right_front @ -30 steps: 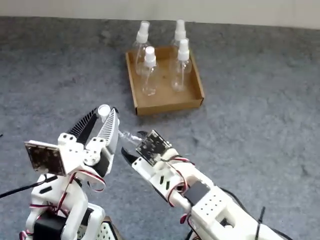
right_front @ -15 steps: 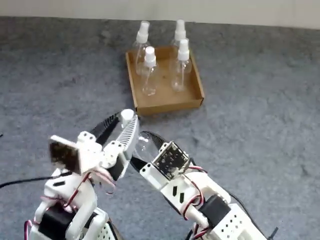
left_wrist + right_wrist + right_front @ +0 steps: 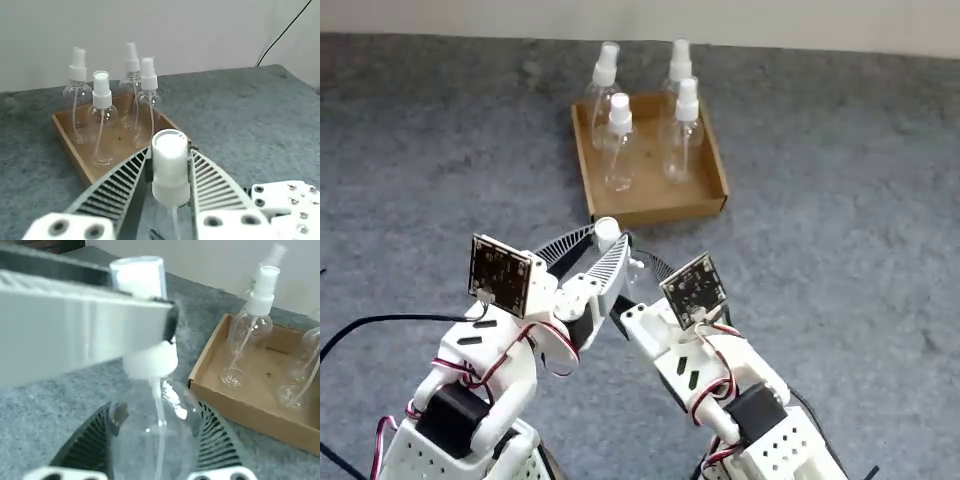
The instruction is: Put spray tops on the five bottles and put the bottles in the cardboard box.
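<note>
Left wrist view — left gripper [image 3: 169, 153] clamps spray top [image 3: 170, 167].

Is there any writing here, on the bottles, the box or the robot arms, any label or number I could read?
No readable text anywhere.
The four standing bottles and the bottle in the right gripper are clear, unlabelled.
The cardboard box is plain.
The spray top in the left gripper is plain white.
Small boards on the wrists: any print too small to read.
</note>
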